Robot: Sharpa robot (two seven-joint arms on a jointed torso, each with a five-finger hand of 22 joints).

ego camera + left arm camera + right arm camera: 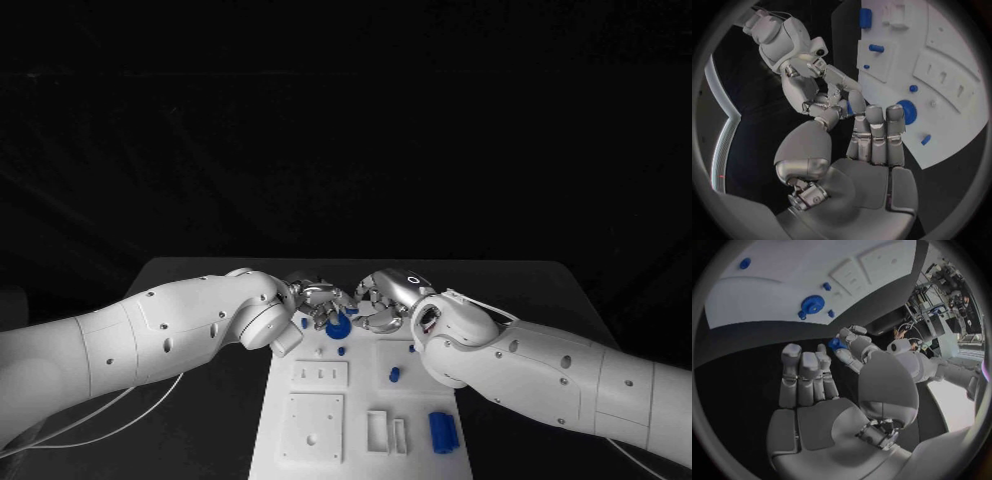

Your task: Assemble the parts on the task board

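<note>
Blue gear (338, 327): flat on the task board (325, 420), far end — between both hands.
Left hand (313, 298): pinches a small blue part (850, 108), just beside the gear.
Right hand (379, 304): fingers apart, grasping nothing — equally near.

Your head view is dim: black surroundings swallow the table (188, 275), while the white task board (361, 420) and arms stand out evenly lit, apparently from above. Both wrist views bend straight edges strongly toward the circle's rim, where a dark frame closes in; soft glare sits on the silver fingers (876, 130).
</note>
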